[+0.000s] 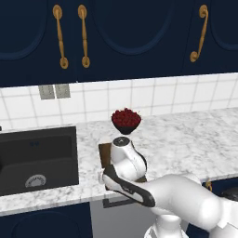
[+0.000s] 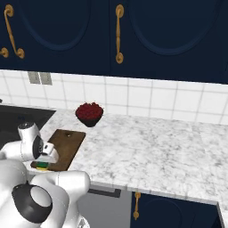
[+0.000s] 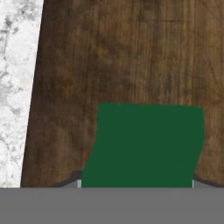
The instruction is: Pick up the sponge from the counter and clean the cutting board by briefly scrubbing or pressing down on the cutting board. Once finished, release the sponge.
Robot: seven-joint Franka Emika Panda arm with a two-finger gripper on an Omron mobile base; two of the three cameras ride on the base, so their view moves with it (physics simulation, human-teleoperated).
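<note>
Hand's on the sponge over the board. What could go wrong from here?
1. The sponge sits near the cutting board's front end in the right base view; a scrub stroke toward the robot may carry it off onto the counter.
2. The bowl of red fruit stands just past the board's far end; a long forward stroke could hit it.
3. The hand grips the sponge low, so pressing hard may scrape the fingers on wood.

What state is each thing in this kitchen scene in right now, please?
Green-topped yellow sponge: gripped between the hand's fingers, lying on the board.
Dark brown wooden cutting board: flat on the counter, sponge on it.
Hand: shut on the sponge, low over the board.
Dark bowl of red fruit: upright, full, beyond the board.
</note>
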